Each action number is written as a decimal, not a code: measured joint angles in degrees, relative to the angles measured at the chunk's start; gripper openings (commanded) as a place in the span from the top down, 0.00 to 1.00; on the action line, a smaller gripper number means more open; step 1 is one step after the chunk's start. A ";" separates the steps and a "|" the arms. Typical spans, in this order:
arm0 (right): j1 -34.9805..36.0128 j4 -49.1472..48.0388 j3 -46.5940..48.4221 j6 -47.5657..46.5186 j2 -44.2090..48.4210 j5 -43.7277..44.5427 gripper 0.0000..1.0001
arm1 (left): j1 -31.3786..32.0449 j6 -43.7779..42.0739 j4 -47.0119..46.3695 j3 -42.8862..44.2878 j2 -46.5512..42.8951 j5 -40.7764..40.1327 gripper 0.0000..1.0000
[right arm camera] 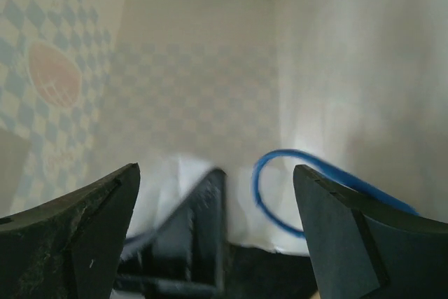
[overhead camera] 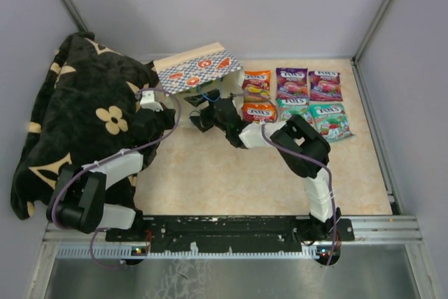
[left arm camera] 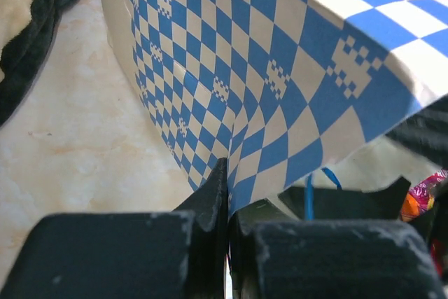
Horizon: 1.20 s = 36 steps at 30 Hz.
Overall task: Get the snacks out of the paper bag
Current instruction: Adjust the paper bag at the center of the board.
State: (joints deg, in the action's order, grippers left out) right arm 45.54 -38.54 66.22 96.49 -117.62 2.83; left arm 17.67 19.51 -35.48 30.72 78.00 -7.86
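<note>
Beige desk (overhead camera: 210, 173): left gripper (left arm camera: 228, 190), jaws clamped on the paper bag (left arm camera: 280, 68) rim; right gripper (right arm camera: 215, 173), jaws apart inside, should probe deeper, avoiding the blue string (right arm camera: 269, 166).

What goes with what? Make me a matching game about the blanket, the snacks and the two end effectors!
1 blanket
2 snacks
3 left end effector
4 right end effector

A open, facing into the paper bag
B shut on the bag's checkered edge
C laid in rows on the table, right of the bag
D heaped at the table's left side

Pairs: 1-D, 2-C, 3-B, 4-A
</note>
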 measured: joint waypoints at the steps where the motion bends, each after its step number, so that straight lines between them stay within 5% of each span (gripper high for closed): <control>1: 0.04 3.37 2.97 0.11 -0.44 0.76 0.09 | 0.00 0.07 -0.11 -0.13 -0.17 0.15 1.00; 11: -0.07 18.62 13.73 0.42 -1.79 2.25 0.07 | -0.02 -0.07 -0.42 -1.20 -1.29 0.13 1.00; 19: -0.07 32.20 -2.99 -6.67 12.07 0.96 0.04 | -0.02 -0.31 -0.09 -1.20 -1.31 -0.87 1.00; 25: -0.07 38.23 -12.04 -11.23 28.33 3.85 0.28 | -0.04 -0.28 -0.09 -1.20 -1.42 -1.22 1.00; 28: -0.04 35.78 -13.38 -11.54 31.85 4.22 0.33 | -0.02 -0.28 -0.09 -1.20 -1.42 -1.31 1.00; 36: -0.07 24.28 -8.04 -7.87 20.39 4.11 0.43 | -0.02 -0.22 -0.09 -1.20 -1.42 -1.29 1.00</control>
State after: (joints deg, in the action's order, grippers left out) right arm 45.47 -14.26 58.17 88.62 -97.23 6.94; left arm 17.65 19.29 -35.57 29.52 76.58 -9.15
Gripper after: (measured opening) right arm 0.577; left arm 0.005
